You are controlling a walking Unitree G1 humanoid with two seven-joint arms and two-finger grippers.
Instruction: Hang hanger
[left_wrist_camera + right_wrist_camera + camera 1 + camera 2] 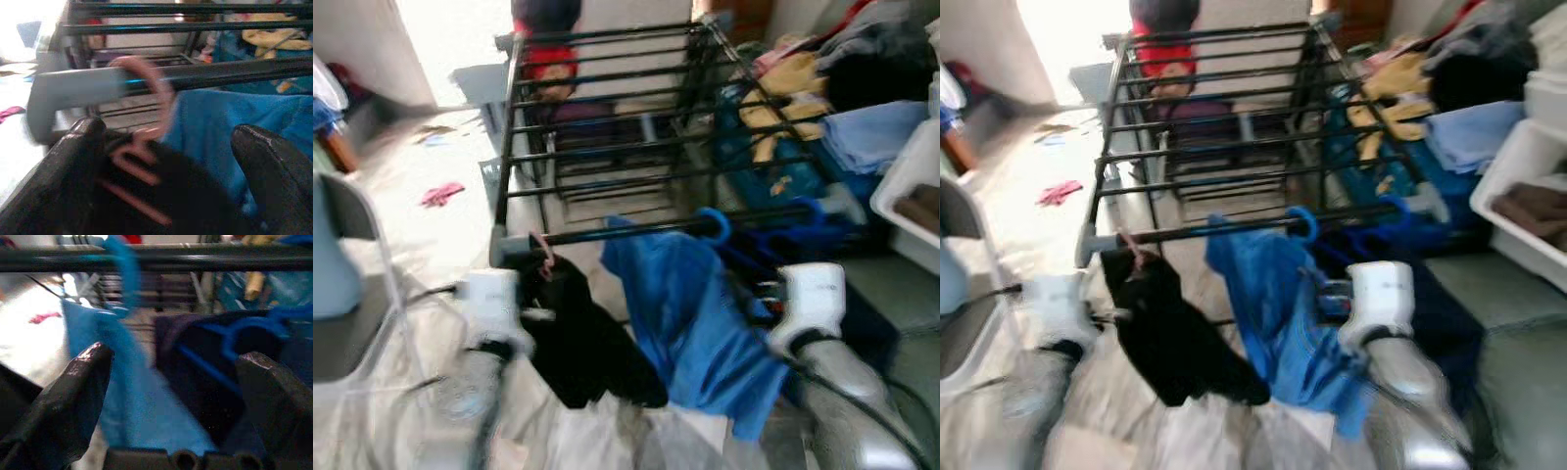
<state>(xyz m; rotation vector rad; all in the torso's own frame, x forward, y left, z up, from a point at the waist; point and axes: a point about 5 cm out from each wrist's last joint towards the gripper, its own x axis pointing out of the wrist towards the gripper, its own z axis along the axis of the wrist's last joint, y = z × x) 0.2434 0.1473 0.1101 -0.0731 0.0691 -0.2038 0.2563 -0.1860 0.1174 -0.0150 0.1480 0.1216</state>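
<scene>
Both grippers sit low in front of the drying rack (607, 127), fingers spread wide and gripping nothing. The left gripper (166, 171) faces the pink hanger (151, 122), whose hook is over the rack's near bar (646, 232) at its left end, next to the grey end cap (73, 90). A black garment (582, 338) hangs from that hanger, drooping toward the floor. The right gripper (176, 396) faces a blue cloth (690, 313) on a blue hanger (717, 225) on the same bar, with a darker garment (205, 362) on another blue hanger just beside it on the right.

The rack is a black frame of parallel bars running left to right, standing on a pale floor (431, 235). A small pink scrap (440, 194) lies on the floor far left, in bright light. A grey chair (347, 284) stands at the near left. To the right is a heap of clothes (832, 88), yellow, blue and dark, and a white bin (911, 196). Someone in red (548, 59) is beyond the rack's far end. It is all rather blurred.
</scene>
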